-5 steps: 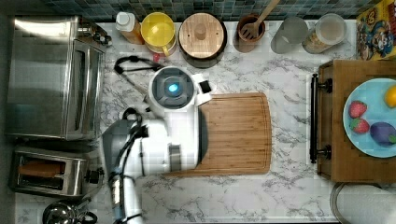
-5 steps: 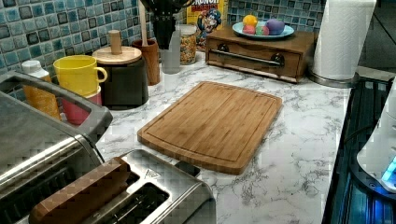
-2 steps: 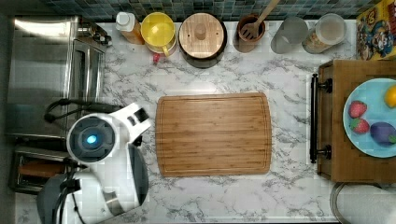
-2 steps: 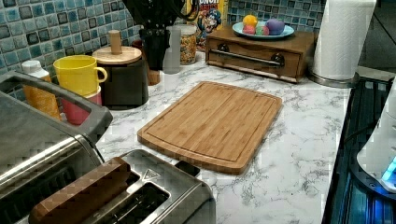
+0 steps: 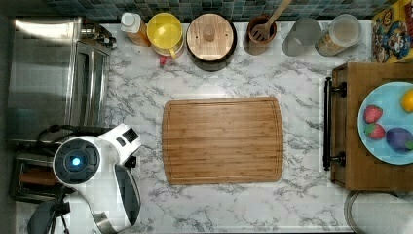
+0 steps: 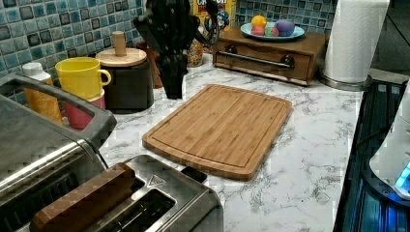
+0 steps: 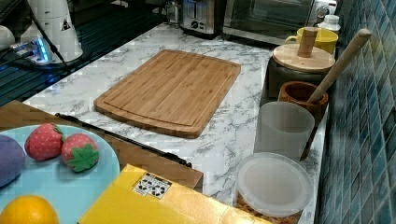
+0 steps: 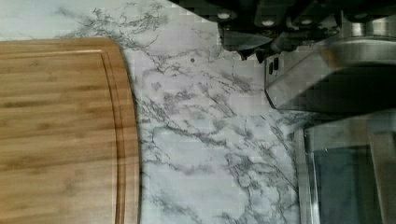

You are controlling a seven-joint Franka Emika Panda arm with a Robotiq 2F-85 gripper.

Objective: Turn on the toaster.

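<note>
The black gripper (image 6: 170, 53) hangs above the marble counter (image 5: 302, 78), just off the cutting board's (image 5: 222, 140) edge; its fingers are all but closed. The toaster (image 6: 145, 203), bread (image 6: 82, 200) in one slot, sits beside the toaster oven (image 5: 53, 78) in the top view's lower left, the white arm (image 5: 97, 175) partly over it.

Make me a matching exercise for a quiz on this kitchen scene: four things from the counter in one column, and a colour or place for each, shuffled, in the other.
Things:
1. mug
2. cutting board
3. toaster
4. plate of fruit

Descriptions:
A. lies flat in the middle of the marble counter
B. light blue, on top of a wooden box
C. yellow, by the tiled wall
D. shiny steel, brown bread in one slot

Pairs: 1-C, 2-A, 3-D, 4-B
</note>
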